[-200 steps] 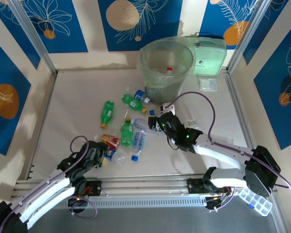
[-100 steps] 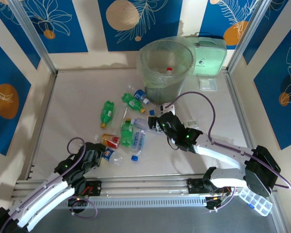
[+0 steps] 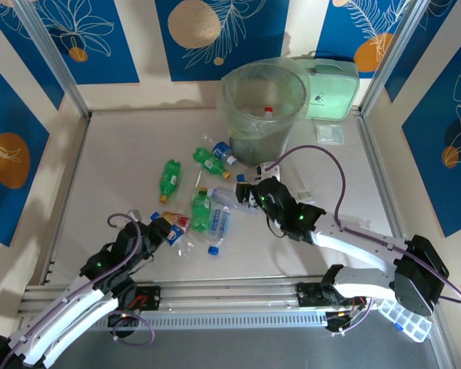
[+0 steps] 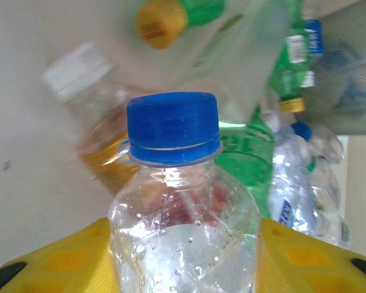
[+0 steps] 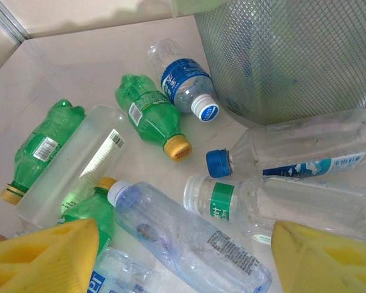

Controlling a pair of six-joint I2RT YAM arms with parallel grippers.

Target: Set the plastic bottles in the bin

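L claw (image 3: 169,232) shifted, clamped on clear plastic blue-cap bottle (image 4: 183,201), R claw (image 5: 180,256) wide apart

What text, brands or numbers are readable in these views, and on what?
None reads as words; all print is too small or blurred.
Blue label, clear plastic bottle beside the grey mesh bin: white print, unreadable.
Barcode, frosted clear bottle: bars only.
Green band label, clear white-capped bottle: unreadable.
Dark logo, flat mint-green case: too small.
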